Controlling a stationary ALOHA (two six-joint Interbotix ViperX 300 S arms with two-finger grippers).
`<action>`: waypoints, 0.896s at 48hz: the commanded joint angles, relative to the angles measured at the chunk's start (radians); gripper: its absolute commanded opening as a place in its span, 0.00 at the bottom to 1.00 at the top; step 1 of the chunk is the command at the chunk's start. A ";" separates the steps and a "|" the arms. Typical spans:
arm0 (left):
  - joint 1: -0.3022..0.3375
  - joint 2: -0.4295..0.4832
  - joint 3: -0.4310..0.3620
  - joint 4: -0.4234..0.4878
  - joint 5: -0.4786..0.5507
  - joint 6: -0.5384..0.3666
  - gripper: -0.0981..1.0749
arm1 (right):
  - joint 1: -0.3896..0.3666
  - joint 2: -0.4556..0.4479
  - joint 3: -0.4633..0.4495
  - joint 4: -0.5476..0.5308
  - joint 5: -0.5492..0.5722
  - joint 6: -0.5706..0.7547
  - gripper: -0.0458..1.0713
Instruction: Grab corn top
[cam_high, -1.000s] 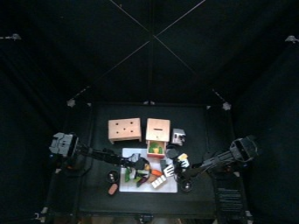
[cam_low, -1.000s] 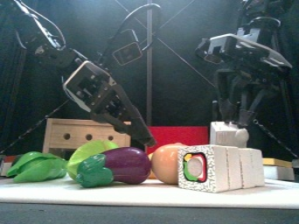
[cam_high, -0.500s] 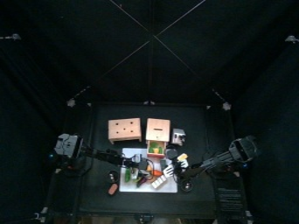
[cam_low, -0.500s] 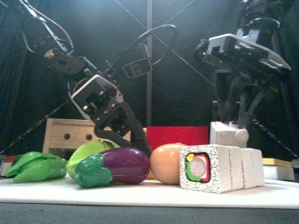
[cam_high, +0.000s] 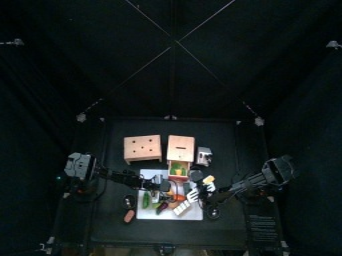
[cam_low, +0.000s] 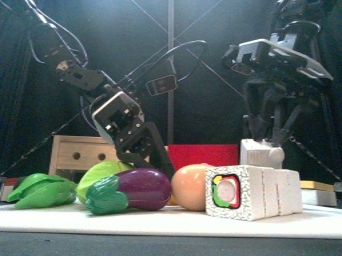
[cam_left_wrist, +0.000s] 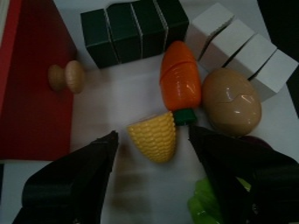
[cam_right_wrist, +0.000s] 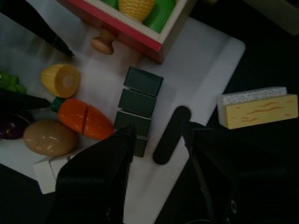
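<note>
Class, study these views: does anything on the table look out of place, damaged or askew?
Only one thing stands out: the corn is a cut-off top piece lying loose on the white mat, pointing away from the carrot. Another corn piece sits apart in the red box. Nothing looks spilled.

We see glossy plastic on the purple eggplant (cam_low: 138, 188) and the orange carrot (cam_left_wrist: 179, 75). The corn top (cam_left_wrist: 156, 138) looks like bumpy plastic, duller. The tan box (cam_low: 83, 155) seems bare wood, matt. The white mat (cam_left_wrist: 122, 109) is perhaps matt paper or board.
</note>
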 joint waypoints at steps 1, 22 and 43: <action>0.006 -0.006 -0.020 -0.006 -0.003 0.003 0.91 | 0.000 -0.015 -0.011 -0.003 -0.002 0.000 0.78; 0.008 -0.008 -0.021 -0.003 -0.002 0.005 0.77 | 0.003 -0.015 -0.011 -0.002 -0.002 0.002 0.78; 0.006 -0.132 0.023 -0.002 0.005 0.006 0.71 | 0.002 -0.015 -0.011 -0.002 -0.002 0.000 0.78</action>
